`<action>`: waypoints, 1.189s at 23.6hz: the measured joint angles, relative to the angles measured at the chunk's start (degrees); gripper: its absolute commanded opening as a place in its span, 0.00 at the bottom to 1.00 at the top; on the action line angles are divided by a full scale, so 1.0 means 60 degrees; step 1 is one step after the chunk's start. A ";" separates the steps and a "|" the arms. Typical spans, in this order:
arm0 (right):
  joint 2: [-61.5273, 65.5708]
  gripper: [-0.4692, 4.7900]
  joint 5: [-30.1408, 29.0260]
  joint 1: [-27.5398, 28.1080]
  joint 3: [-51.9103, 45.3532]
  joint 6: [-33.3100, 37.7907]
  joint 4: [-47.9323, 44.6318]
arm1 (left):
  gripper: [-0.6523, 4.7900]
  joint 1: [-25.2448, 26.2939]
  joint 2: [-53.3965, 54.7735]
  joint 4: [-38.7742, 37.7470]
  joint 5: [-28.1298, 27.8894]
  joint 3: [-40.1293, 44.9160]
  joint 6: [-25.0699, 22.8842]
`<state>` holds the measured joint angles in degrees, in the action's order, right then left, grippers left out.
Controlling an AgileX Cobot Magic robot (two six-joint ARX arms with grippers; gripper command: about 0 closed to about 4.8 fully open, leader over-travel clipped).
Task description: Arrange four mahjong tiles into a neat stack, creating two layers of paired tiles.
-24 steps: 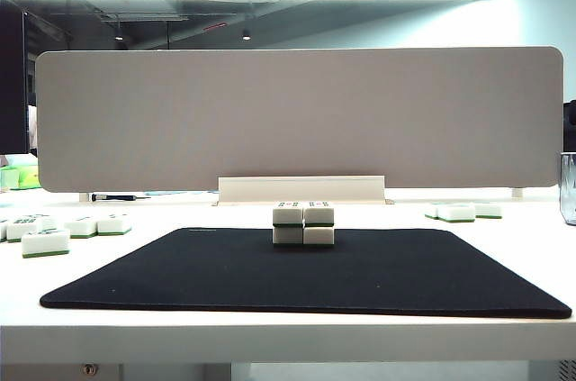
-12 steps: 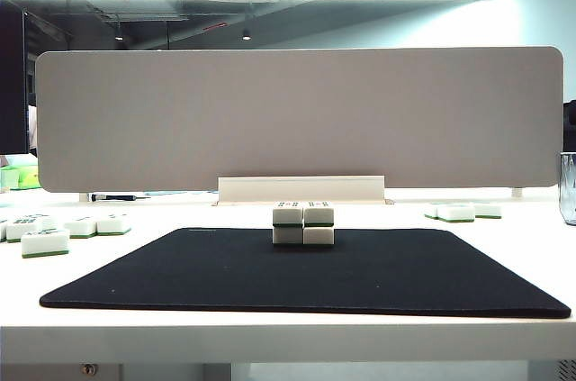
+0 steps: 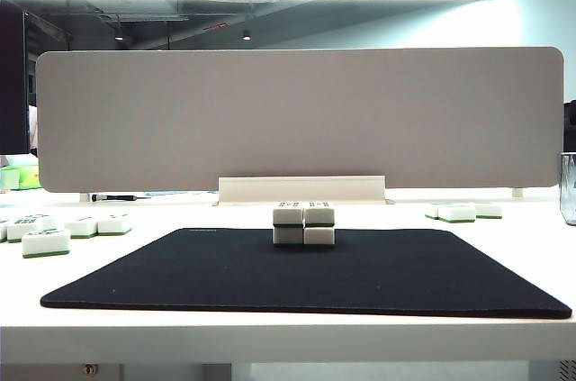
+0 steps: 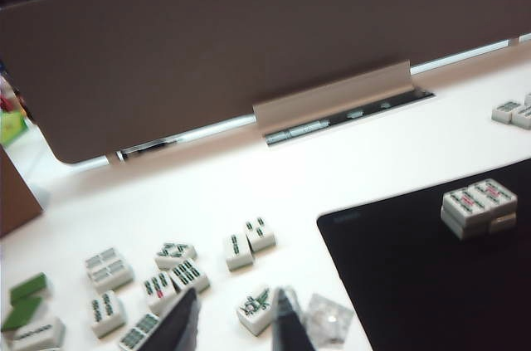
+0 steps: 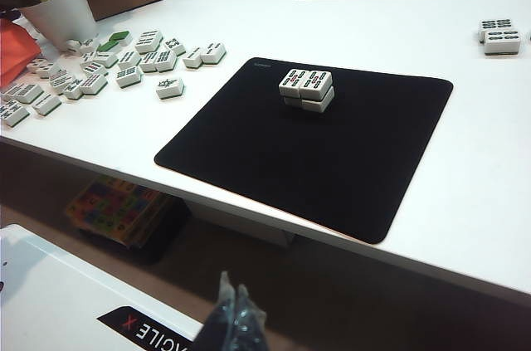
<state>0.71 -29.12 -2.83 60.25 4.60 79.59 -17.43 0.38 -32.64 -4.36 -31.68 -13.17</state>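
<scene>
Exterior view: the stack (image 3: pixel 303 224) is seen complete on the mat (image 3: pixel 360 277), well apart from the empty, part-open left gripper (image 4: pixel 232 322) and the closed right gripper (image 5: pixel 230 301), so only withdrawal is judged needed.

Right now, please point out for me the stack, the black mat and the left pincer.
stack (image 3: pixel 303 223): exterior view, middle of its front side.
black mat (image 3: pixel 306 277): exterior view, bare middle area.
left pincer (image 4: pixel 232 330): left wrist view, gap between its two fingertips, above loose tiles.
</scene>
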 measured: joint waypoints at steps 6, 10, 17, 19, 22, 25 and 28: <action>0.0000 0.09 0.0000 -0.0004 0.0000 0.0000 -0.0004 | 0.32 0.0135 0.0000 0.2215 0.0055 0.2524 0.0230; 0.0000 0.09 0.0000 -0.0004 0.0000 0.0000 0.0000 | 0.32 0.1282 0.0004 0.2860 0.0608 0.3311 0.0892; 0.0000 0.09 0.0000 -0.0004 0.0000 0.0000 -0.0004 | 0.32 0.2881 -0.0055 0.3351 0.0608 0.4240 0.1956; 0.0000 0.09 0.0000 -0.0004 0.0000 0.0000 0.0000 | 0.32 0.2881 -0.0051 0.3475 0.0386 0.4539 0.1956; 0.0000 0.09 0.0000 -0.0004 0.0000 0.0000 0.0000 | 0.32 0.2881 -0.0051 0.3993 0.0335 0.5038 0.1956; 0.0000 0.09 0.0000 -0.0004 0.0000 0.0000 0.0000 | 0.32 0.2881 -0.0051 0.4120 0.0350 0.5249 0.2051; 0.0000 0.09 0.0000 -0.0004 -0.0004 0.0000 -0.0004 | 0.32 0.2878 -0.0051 0.3891 0.0353 0.5246 0.2113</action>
<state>0.71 -29.12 -2.85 60.23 4.60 79.57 -0.16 0.08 -9.30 -2.24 -0.21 -0.49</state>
